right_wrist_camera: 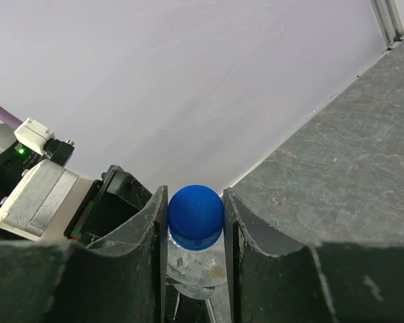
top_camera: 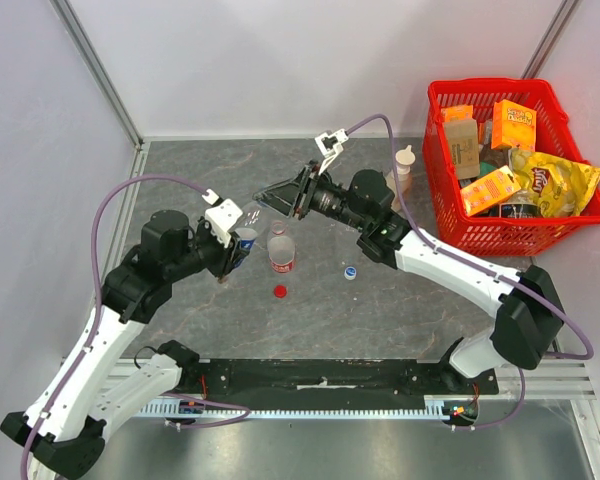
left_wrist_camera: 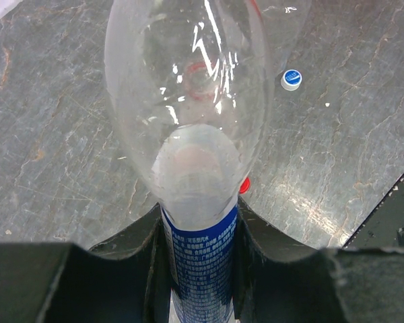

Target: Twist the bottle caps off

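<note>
My left gripper (left_wrist_camera: 200,212) is shut on a clear bottle with a blue label (left_wrist_camera: 203,259), held tilted above the table (top_camera: 244,240). Its blue cap (right_wrist_camera: 196,214) sits on the neck, and my right gripper (right_wrist_camera: 195,217) is shut on that cap from the far side (top_camera: 264,199). A red-label bottle (top_camera: 281,253) stands upright just right of the held one, with no cap on its neck. A red cap (top_camera: 280,292) lies on the table in front of it, also visible in the left wrist view (left_wrist_camera: 244,185). A blue-and-white cap (top_camera: 350,271) lies further right (left_wrist_camera: 291,79).
A red basket (top_camera: 435,150) full of snack packs stands at the back right. A beige bottle with a pointed top (top_camera: 405,166) stands just left of it. White walls close the back and left sides of the grey table (top_camera: 200,180).
</note>
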Robot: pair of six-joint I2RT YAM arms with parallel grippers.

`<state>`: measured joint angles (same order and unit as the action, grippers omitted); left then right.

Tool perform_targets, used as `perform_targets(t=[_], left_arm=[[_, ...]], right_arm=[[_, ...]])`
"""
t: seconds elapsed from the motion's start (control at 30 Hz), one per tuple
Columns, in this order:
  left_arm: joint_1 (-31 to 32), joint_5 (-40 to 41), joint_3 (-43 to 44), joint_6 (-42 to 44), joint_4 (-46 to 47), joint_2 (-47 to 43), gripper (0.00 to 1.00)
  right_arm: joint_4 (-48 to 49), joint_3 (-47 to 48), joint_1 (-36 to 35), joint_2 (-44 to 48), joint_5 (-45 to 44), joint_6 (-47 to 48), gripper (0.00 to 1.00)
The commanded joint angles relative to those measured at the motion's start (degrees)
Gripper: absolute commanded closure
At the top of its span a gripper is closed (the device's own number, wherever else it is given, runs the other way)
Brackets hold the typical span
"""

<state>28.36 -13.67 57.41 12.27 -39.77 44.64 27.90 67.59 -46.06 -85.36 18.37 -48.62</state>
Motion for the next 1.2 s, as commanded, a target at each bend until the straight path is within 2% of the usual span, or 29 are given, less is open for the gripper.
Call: perform_targets(t=[0.0,0.27,0.47,0.83,1.17], left_arm=[[0.6,-6.2,1.1,0.5,0.7,-0.9,0.76],[0.6,-16.1,1.3,0.0,2.0,-1.6,0.76],[0.6,-25.2,0.5,-2.3,7.2,-2.5,0.77],[0.5,-51.1,2.5,-3.8,11.3,0.3,0.77],[0.6,-69.8,2.5,-8.2,17.2,2.7,0.77]], right_arm=[[5.3,-1.3,0.2,2.6,2.9,1.4,1.00],[5.5,-5.6,1.2,8.8,6.4,6.6,1.00],[7.4,-8.7,1.4,13.3,12.4,10.9,1.00],[14.9,-11.5,1.4,18.2,29.2,13.3,1.00],[26.6,-13.9,1.4,21.2,37.3,9.2,1.00]])
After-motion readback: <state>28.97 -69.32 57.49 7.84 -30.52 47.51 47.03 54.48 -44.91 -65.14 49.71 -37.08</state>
